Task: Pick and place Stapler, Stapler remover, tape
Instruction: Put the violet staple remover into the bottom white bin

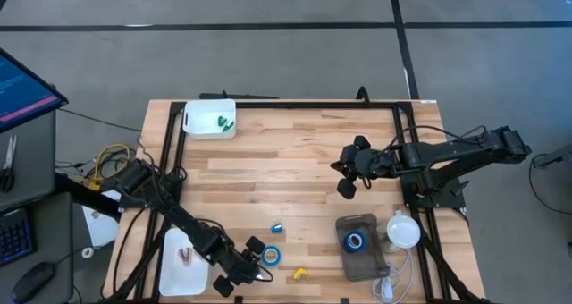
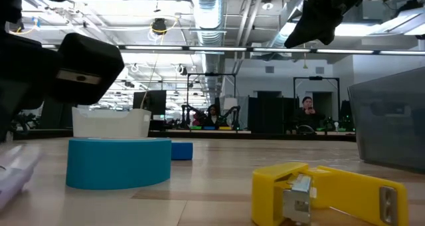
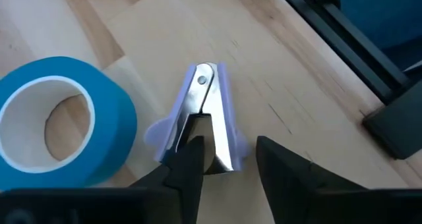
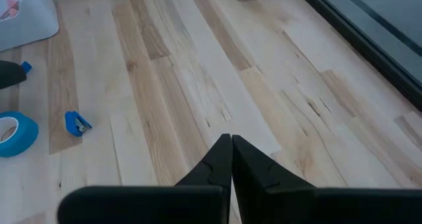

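A lavender staple remover (image 3: 201,112) with metal jaws lies on the wood right in front of my left gripper (image 3: 227,161). That gripper is open near the table's near edge (image 1: 243,270), and its fingers stand either side of the remover's near end. One blue tape roll (image 3: 59,125) stands flat on the table beside it (image 1: 271,254). Another tape roll (image 1: 356,241) sits in a grey tray. A small blue stapler (image 1: 277,227) and a yellow stapler (image 2: 325,193) lie on the table. My right gripper (image 4: 231,148) is shut, raised over mid-table (image 1: 347,181). My left gripper has one finger (image 3: 188,161) in front of the staple remover's side (image 3: 173,128). I cannot tell whether it touches. A gap shows between the other finger (image 3: 283,168) and the remover.
A white bin (image 1: 210,121) with green pieces sits at the far left corner. Another white bin (image 1: 183,259) with pink pieces is at the near left. The grey tray (image 1: 362,261) and a white round-topped object are near the right edge. Bare wood spans mid-table.
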